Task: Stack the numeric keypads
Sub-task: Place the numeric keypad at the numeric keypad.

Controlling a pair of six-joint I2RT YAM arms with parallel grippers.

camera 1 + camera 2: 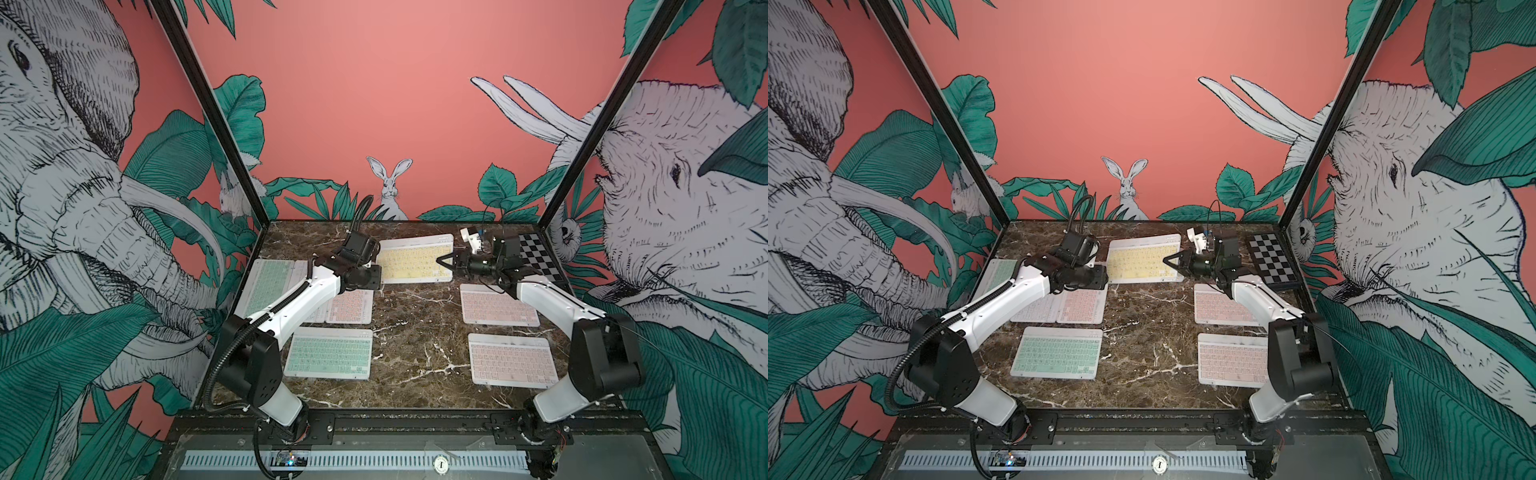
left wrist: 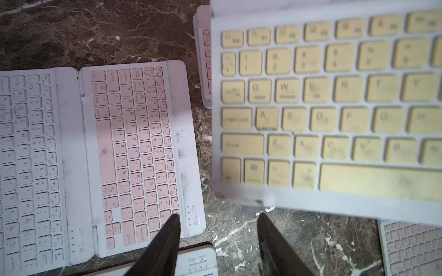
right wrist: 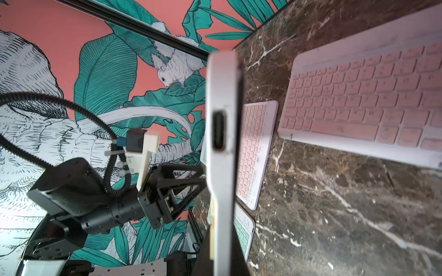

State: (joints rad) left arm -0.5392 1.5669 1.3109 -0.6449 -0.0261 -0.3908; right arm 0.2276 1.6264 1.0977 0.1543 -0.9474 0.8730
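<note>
Right gripper (image 1: 441, 262) pinches the right-hand edge of the yellow keypad (image 1: 409, 259), mid-frame in both top views. Left gripper (image 2: 218, 216) hangs just beside its corner, jaws parted on nothing

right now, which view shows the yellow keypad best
A top view: the whole yellow keypad shows, with the right gripper clamped on its edge. The left wrist view gives a blurred, cropped close-up of its keys; the right wrist view sees only its thin side.
</note>
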